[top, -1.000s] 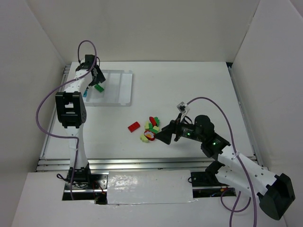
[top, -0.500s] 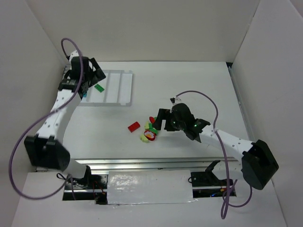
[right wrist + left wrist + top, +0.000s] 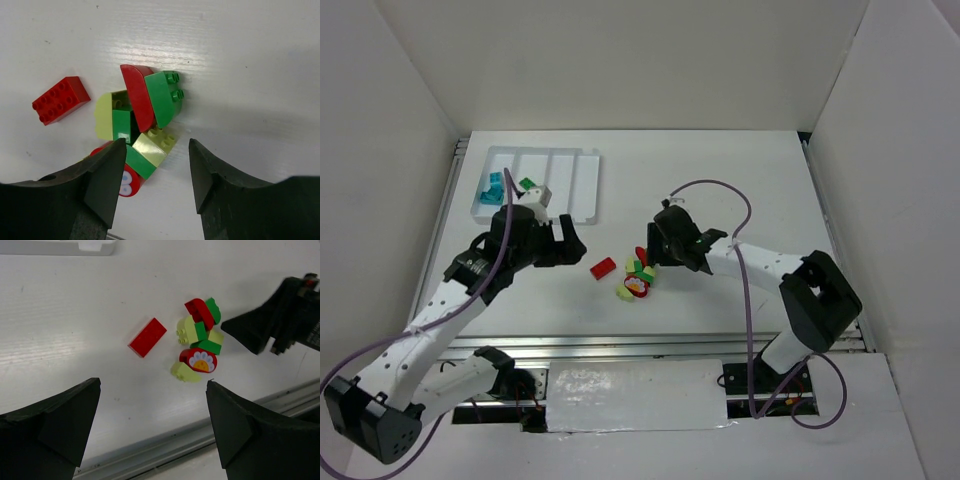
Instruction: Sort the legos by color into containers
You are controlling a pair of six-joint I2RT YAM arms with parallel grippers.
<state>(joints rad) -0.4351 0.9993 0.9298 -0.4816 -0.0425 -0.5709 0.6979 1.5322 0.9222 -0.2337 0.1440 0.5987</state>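
A heap of legos [image 3: 638, 276] lies mid-table: green, red and yellow-green bricks and a round red piece with a flower print [image 3: 198, 360]. A lone red brick [image 3: 603, 267] lies just left of it. The white tray [image 3: 570, 190] at the far left holds teal bricks [image 3: 492, 190] and a green brick [image 3: 528, 184]. My left gripper [image 3: 570, 243] is open and empty, left of the red brick [image 3: 147, 337]. My right gripper [image 3: 654, 260] is open and empty, low over the heap's right side, its jaws either side of a yellow-green brick [image 3: 154, 145].
The metal rail [image 3: 620, 345] runs along the table's near edge, close below the heap. White walls enclose the table on three sides. The right gripper [image 3: 280, 325] shows in the left wrist view, right of the heap.
My left arm has swung from the tray down to mid-table, leaving a green brick in the tray. My right gripper has moved in over the heap.
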